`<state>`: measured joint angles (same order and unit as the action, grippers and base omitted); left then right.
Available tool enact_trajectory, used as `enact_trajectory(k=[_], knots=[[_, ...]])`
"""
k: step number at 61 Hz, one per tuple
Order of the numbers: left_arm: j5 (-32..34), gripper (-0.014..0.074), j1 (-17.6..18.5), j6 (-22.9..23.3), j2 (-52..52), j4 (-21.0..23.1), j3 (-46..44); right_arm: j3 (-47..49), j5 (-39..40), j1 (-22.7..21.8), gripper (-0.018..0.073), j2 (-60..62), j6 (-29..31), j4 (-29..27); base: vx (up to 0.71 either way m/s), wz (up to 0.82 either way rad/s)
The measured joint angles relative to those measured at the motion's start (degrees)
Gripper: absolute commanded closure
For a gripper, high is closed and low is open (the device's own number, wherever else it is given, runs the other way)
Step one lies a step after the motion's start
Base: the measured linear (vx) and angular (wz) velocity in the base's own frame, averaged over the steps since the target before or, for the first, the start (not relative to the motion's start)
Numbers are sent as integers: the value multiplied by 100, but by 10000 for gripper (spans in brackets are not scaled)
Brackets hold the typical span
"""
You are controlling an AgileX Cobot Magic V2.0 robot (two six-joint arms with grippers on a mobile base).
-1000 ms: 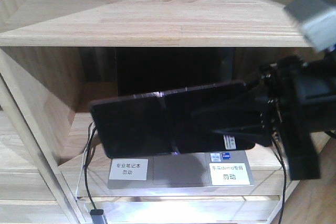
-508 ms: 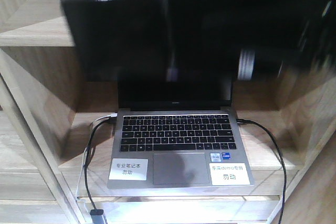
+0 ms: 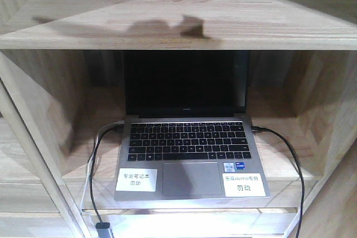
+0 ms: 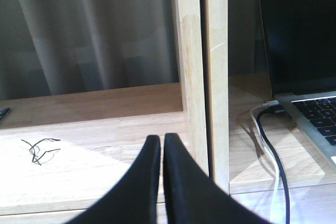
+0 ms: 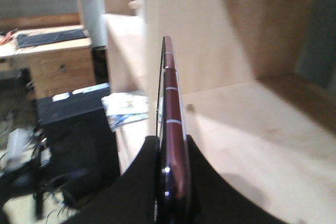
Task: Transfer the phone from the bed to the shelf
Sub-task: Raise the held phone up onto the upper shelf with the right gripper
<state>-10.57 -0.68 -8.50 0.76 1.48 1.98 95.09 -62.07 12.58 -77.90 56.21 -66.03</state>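
The right pincer (image 5: 170, 141) pinches the phone (image 5: 168, 87) by its near end, over a board of the shelf (image 5: 252, 124); I cannot tell whether it touches the wood. The phone shows edge-on. Its long axis runs from the pincer toward the frame's top, with its broad faces turned left and right. Released like this, it would likely topple flat or slide off the board's edge at left. The left pincer (image 4: 160, 142) is pressed together on nothing, low in its frame.
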Motion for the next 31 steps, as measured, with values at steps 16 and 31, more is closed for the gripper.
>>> enact_trajectory(k=[16, 31], knots=[[0, 595, 0, 0, 0, 0, 0, 1121, 106, 16, 561, -1294, -49, -209, 0, 0], [0, 595, 0, 0, 0, 0, 0, 1936, 601, 502, 561, -2197, -50, -195, 0, 0]])
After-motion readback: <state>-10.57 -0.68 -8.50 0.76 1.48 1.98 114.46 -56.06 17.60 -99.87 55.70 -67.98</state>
